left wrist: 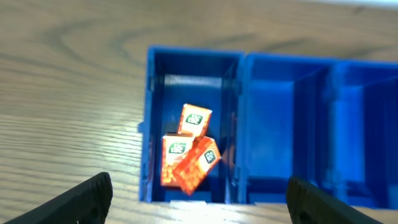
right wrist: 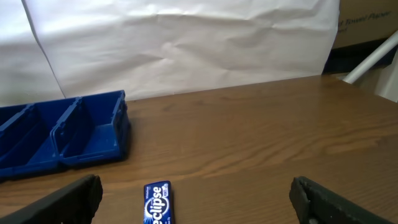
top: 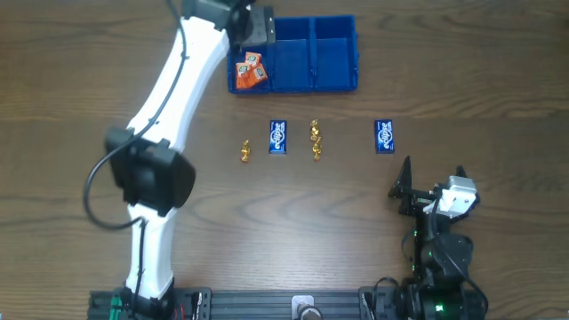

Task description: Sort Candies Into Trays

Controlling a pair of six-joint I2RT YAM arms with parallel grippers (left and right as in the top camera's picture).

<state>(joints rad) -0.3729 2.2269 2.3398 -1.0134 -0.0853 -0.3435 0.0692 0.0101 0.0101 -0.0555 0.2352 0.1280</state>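
Candy looks light, probably: stiff blue packs (top: pixel 278 137) and crinkly, slippery gold pieces (top: pixel 316 142) lie on the tabletop (top: pixel 498 107), best pinched across their narrow sides, while the left wrist view gives a clearer count of three orange boxes (left wrist: pixel 189 152) in the tray's (left wrist: pixel 149 124) end compartment below the left fingers (left wrist: pixel 87 196), spread wide and empty like the right fingers (right wrist: pixel 68 199).

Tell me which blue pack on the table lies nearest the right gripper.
The blue pack at the row's right end, just ahead of the right gripper. The other blue pack lies farther left, between gold candies.
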